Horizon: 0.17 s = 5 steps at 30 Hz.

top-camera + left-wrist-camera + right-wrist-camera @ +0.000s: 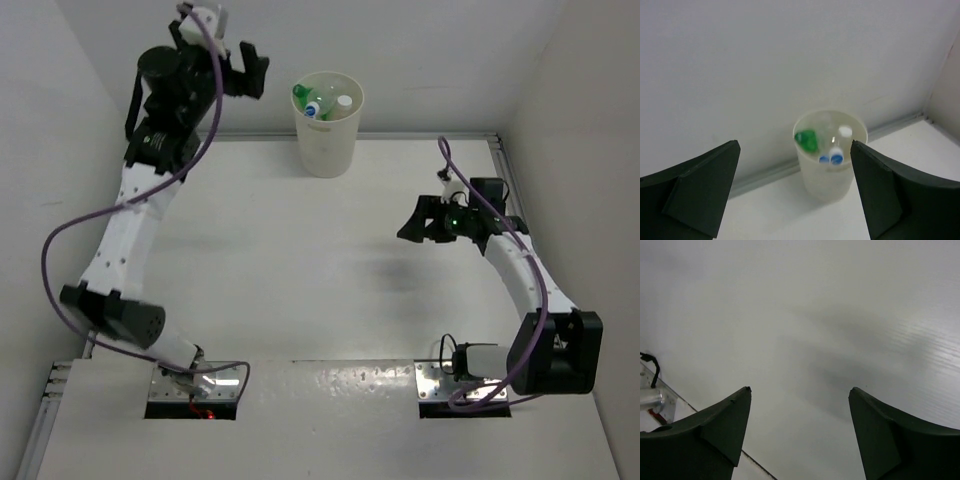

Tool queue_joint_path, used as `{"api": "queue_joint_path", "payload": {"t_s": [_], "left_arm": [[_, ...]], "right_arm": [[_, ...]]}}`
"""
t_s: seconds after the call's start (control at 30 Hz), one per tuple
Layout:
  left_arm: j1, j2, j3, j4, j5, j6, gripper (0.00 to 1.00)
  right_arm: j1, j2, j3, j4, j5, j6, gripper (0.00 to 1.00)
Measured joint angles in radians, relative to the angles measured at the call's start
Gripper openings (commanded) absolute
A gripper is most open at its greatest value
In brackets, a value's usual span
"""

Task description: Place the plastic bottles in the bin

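black two-finger left gripper (248, 68) (794, 145): jaws spread wide, gripping nothing; raised above the far left corner of the counter, pointed toward the bin.

black two-finger right gripper (412, 222) (800, 390): jaws also wide apart, gripping nothing; held over the counter near its right edge, about halfway along that edge, well apart from the bin.

tall cream-white tapered round plastic bin (328, 150) (827, 185): upright at the far edge of the counter, about midway along it, close to the back wall.

plastic bottles: those that show all lie inside the bin; the full count cannot be told.
- green plastic bottle (302, 96) (806, 141): left side of the bin's mouth.
- two blue screw caps (318, 108) (831, 159): side by side at the near side of the mouth, on clear see-through bodies.
- round white cap (344, 101) (845, 131): right side of the mouth; the body below is too blurred to tell.

white flat counter (300, 260): carries the bin.

purple cable (60, 240): loops out from the left arm toward the left edge.
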State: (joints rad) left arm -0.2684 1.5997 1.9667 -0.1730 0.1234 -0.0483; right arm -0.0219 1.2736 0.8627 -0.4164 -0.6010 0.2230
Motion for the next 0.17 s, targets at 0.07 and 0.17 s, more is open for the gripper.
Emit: {"api": "queue_joint_path", "payload": {"t_s": [0.07, 0.17], "left_arm": [[0.022, -0.138, -0.165, -0.021, -0.020, 0.002, 1.00], [0.057, -0.293, -0.436, -0.057, -0.024, -0.012, 1.00]], "right_arm": [[0.000, -0.001, 0.028, 0.000, 0.023, 0.002, 0.84], [-0.001, 0.001, 0.103, -0.004, 0.055, -0.004, 0.85]]}}
